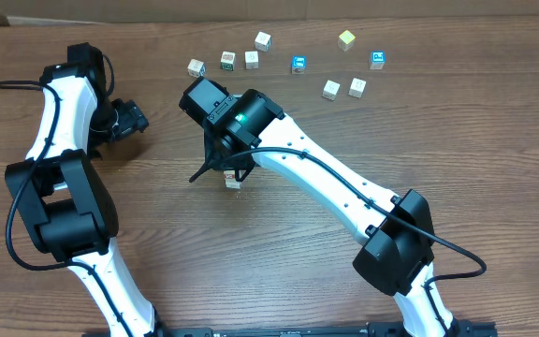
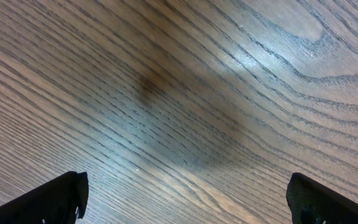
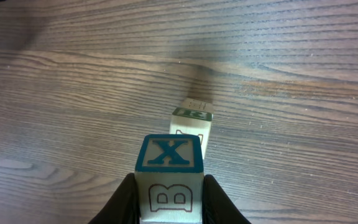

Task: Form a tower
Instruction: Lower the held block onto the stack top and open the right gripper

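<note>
At mid-table the right tool [image 3: 170, 202] pinches an X-marked cube [image 3: 169, 168] by the tower [image 3: 193, 124]; left tool [image 2: 185, 194] spread.

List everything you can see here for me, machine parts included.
table: one, brown wood grain, under everything
pale cubes: six, printed marks, loose along the far side
blue-faced cubes: two, among the loose ones
yellow cube: one, far side
tower: one, pale column with green print on top, mid-table; its cube count is unclear
held cube: one, pale with a blue X on top, just in front of the tower
left arm, right arm: white with black joints
left tool: open, over bare table
right tool: shut on the held cube
</note>
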`<act>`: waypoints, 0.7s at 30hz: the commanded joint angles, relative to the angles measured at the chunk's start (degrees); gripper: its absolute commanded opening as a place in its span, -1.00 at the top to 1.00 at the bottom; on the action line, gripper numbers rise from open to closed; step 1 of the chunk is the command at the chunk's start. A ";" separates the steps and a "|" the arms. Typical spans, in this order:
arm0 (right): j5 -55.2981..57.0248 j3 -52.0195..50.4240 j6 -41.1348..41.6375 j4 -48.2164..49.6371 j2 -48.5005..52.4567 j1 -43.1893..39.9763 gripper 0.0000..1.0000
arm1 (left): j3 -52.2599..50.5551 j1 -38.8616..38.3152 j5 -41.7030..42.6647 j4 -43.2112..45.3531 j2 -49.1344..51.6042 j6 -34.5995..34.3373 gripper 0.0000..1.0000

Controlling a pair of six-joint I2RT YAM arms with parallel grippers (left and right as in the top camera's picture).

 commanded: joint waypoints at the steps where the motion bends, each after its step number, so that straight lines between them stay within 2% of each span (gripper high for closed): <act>1: 1.81 -0.37 0.15 0.33 -0.72 0.13 0.60 | 0.13 -0.42 -0.28 0.02 0.68 0.68 -0.99; 21: 1.36 -3.69 2.99 2.23 -0.72 0.13 0.59 | 0.13 -0.39 -0.28 0.02 0.68 0.68 -0.99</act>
